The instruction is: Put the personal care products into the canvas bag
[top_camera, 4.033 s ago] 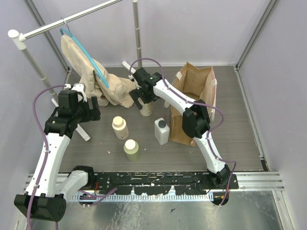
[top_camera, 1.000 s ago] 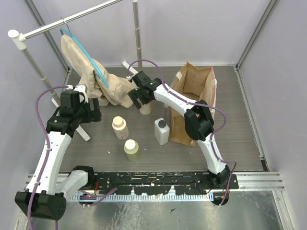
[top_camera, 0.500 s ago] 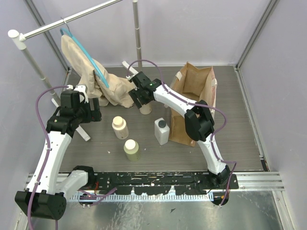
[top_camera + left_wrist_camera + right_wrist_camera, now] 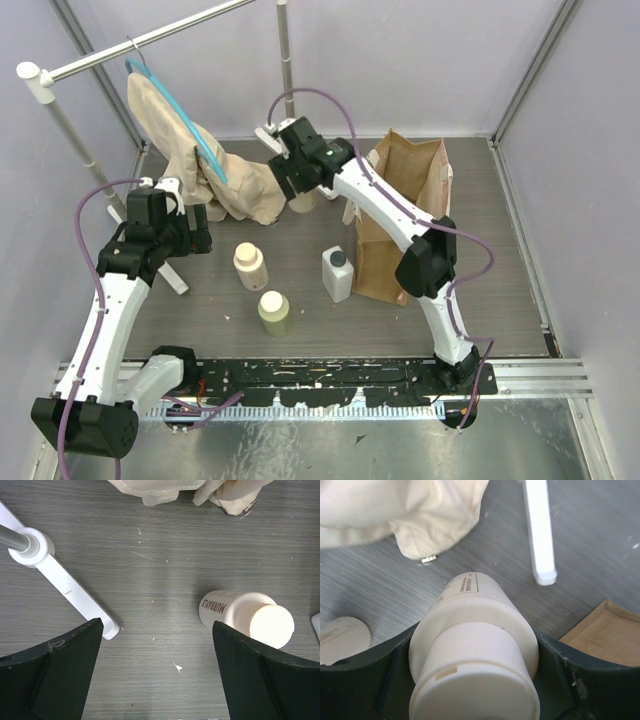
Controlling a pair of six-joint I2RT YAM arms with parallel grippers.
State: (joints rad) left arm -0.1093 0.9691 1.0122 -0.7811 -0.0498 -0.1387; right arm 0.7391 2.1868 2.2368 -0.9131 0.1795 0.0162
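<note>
1. spanning the whole scene, the grey table (image 4: 500, 270) is walled on three sides. a beige cloth (image 4: 180, 140) hangs at the back left, and a white rack foot (image 4: 540, 535) lies near the pick spot.
2. the canvas bag (image 4: 400, 200) stands upright at the right with its mouth open upward. it is much taller than any bottle, so i judge the carry needs height before it goes sideways.
3. the right gripper (image 4: 298, 185) is by far the nearer to the bag, which lies to its right. its fingers are clamped on either side of the held bottle (image 4: 470, 645).
4. the held bottle's long axis is upright, cap toward the wrist. i cannot tell whether its base is clear of the table.
5. the left gripper (image 4: 157, 670) hangs with fingers spread wide and holds nothing. a cream bottle (image 4: 247, 620) stands just right of its gap.
6. the yellowish bottle (image 4: 275, 312) and the white rectangular bottle (image 4: 338, 275) stand on the table, the latter just beside the bag.
</note>
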